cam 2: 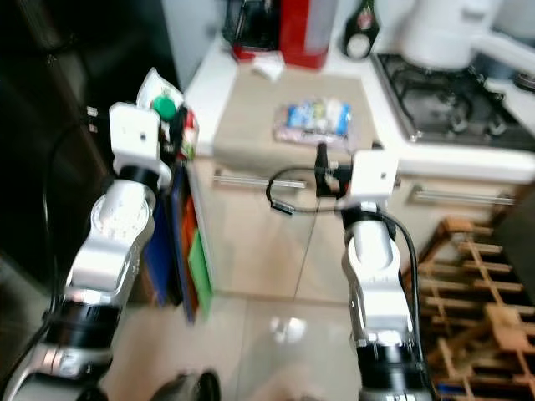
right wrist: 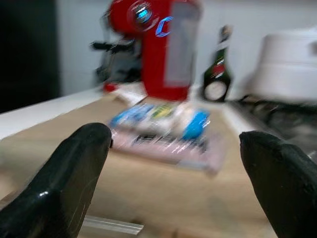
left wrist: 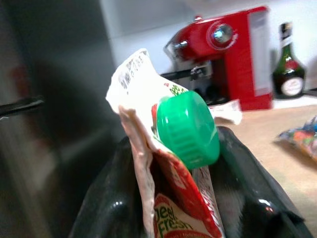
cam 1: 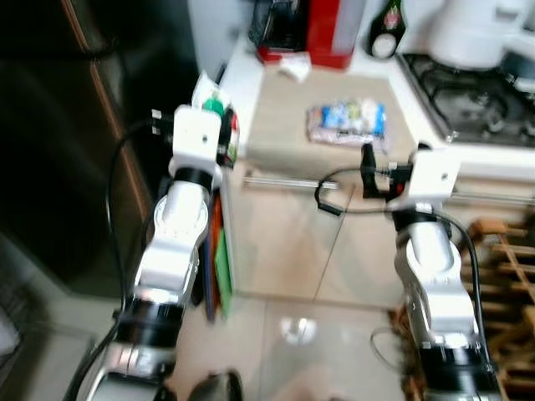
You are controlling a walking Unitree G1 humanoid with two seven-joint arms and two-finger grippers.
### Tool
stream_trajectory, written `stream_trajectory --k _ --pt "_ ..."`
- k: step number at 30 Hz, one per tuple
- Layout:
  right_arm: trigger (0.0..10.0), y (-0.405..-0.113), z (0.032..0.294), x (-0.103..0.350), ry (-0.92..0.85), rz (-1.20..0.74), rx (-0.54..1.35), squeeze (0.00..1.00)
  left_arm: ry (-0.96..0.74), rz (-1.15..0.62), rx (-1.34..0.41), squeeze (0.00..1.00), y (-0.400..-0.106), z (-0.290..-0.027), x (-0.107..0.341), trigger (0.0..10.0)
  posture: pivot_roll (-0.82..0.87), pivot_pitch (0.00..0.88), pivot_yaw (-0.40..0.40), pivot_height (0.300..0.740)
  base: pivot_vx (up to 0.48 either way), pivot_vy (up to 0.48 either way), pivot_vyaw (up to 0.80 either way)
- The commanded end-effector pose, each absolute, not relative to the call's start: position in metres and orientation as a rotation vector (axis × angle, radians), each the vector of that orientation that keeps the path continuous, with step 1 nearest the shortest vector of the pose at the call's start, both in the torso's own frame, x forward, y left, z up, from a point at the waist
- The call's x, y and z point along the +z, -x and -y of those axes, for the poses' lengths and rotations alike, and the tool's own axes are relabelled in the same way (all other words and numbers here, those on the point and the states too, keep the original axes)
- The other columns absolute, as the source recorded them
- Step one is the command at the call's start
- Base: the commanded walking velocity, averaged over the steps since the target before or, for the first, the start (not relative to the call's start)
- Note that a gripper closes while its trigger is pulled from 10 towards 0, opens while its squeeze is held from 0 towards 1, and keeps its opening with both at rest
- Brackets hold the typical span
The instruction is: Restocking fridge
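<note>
My left gripper (left wrist: 183,198) is clamped on a soft pouch with a green cap (left wrist: 188,130), held up at the left corner of the counter (cam 1: 284,117), beside the dark fridge (cam 1: 67,142). From the head the pouch (cam 1: 213,96) is mostly hidden behind my wrist block; the left wrist view shows its torn white top and red print, partly cut off below. My right gripper (right wrist: 176,173) is spread wide and empty, level with the counter's near edge. Beyond its fingers (right wrist: 74,168) lies a wrapped pack (right wrist: 166,131), blurred, so its contents are hard to make out. At the far edge stand a red machine (right wrist: 158,44) and a dark bottle (right wrist: 218,69); a stove (cam 1: 468,100) sits far right.
</note>
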State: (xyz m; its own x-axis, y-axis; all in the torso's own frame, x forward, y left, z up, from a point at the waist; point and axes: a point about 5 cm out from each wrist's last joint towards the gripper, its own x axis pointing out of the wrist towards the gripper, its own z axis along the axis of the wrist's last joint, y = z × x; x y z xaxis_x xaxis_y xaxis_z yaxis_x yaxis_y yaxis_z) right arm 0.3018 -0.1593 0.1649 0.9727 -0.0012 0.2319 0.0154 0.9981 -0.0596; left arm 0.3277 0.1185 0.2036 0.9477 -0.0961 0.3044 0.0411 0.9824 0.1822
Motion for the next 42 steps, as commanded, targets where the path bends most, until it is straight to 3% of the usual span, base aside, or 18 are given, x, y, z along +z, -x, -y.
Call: stream_trajectory --k 1,36,42 --pt "10.0 -0.301 0.163 0.168 0.054 0.246 -0.021 0.0 -0.167 0.332 -0.077 0.0 -0.328 -0.118 0.209 10.0 -0.1 0.013 0.033 0.74 -0.27 0.0 0.0" --pt "10.0 -0.3 0.165 0.162 0.054 0.218 -0.018 0.0 -0.155 0.332 -0.099 0.0 -0.327 -0.112 0.208 10.0 -0.1 0.022 0.027 0.74 -0.269 0.0 0.0" --pt "10.0 -0.299 0.164 0.156 0.059 0.195 -0.009 0.0 -0.087 0.287 -0.07 0.0 -0.325 -0.128 0.199 10.0 -0.1 0.026 0.033 0.74 0.0 0.0 0.0"
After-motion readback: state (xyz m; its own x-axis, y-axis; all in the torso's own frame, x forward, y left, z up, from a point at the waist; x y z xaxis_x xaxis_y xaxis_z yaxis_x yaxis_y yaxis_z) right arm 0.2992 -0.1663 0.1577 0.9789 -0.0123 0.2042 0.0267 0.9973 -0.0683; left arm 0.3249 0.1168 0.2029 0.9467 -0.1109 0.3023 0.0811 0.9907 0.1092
